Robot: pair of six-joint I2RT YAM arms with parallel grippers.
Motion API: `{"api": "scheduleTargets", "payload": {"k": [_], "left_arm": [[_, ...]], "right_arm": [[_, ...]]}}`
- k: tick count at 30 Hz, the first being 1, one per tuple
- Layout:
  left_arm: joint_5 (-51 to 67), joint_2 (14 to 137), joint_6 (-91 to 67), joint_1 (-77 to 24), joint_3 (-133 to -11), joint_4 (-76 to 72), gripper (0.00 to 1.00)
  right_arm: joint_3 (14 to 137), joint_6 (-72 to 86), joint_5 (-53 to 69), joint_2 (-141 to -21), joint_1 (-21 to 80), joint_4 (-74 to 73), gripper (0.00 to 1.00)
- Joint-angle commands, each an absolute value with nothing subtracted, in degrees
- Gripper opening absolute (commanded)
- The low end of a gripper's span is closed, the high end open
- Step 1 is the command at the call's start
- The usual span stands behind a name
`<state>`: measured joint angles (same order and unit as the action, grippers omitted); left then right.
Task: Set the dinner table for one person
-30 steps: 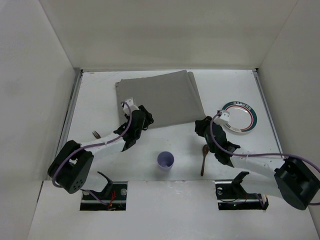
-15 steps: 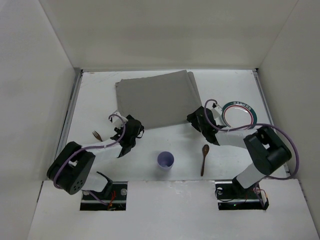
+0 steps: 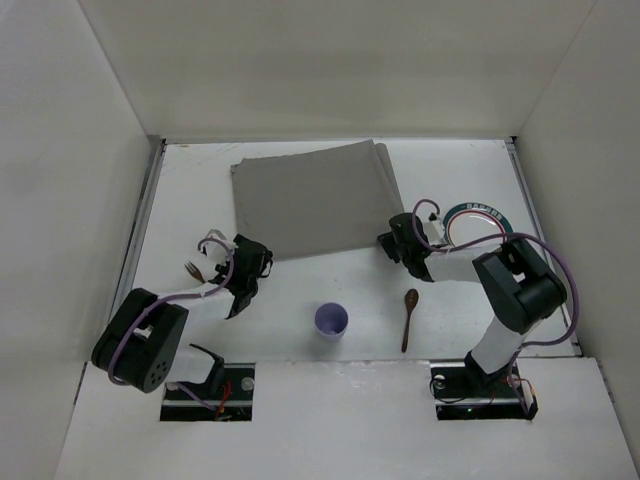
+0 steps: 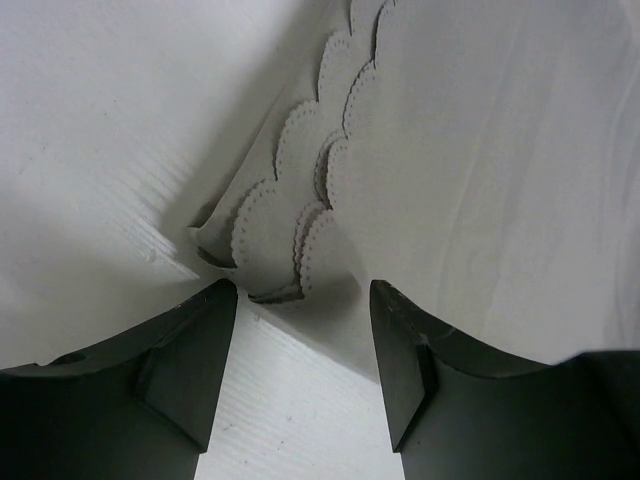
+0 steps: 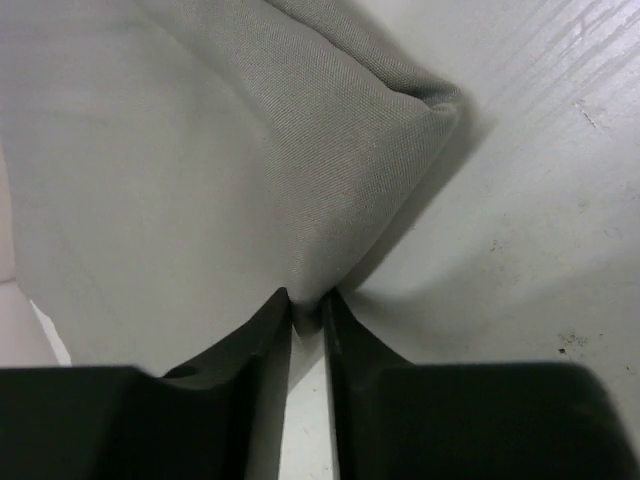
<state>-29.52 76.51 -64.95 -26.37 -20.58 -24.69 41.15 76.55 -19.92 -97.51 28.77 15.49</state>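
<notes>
The grey placemat lies on the white dinner table, towards the back middle. My left gripper is open and empty just off the mat's near left corner. In the left wrist view the scalloped, folded corner lies just ahead of the open gripper. My right gripper is at the mat's near right corner. In the right wrist view the gripper is shut on a pinched fold of the placemat.
A plate with a green rim sits to the right behind my right arm. A purple cup stands near the front middle, a wooden spoon to its right. A fork lies at the left. Metal rails edge the table.
My left gripper has drawn back off the mat's near left corner towards the near left. My right gripper has moved up to the mat's near right corner and its arm has folded in.
</notes>
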Motion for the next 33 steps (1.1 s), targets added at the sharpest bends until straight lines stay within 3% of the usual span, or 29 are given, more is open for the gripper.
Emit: {"api": "scheduleTargets", "payload": {"k": [1,6,10,15,33], "left_arm": [[-28.5,77.9,-66.1,-25.3,-19.3,-27.9,0.54],[-27.3,81.0,-65.7,-24.5,-19.9,-30.5,0.49],[-25.2,81.5,-64.9,-24.4,-19.4,-32.6,0.27],[-25.0,76.8,-62.7,-24.3,-16.5,-32.1,0.09],[-30.6,60.2,-64.6,-29.5,-9.8,-15.6,0.05]], "right_arm": [[41.1,78.8,-20.2,-96.8,28.7,15.2,0.2],[36.8,76.9,-21.1,-91.8,29.7,15.3,0.14],[32.3,76.3,-20.6,-87.5,31.3,15.0,0.13],[27.3,74.0,-19.7,-82.6,34.5,14.5,0.14],[21.8,69.1,-20.0,-72.3,37.5,11.1,0.17]]}}
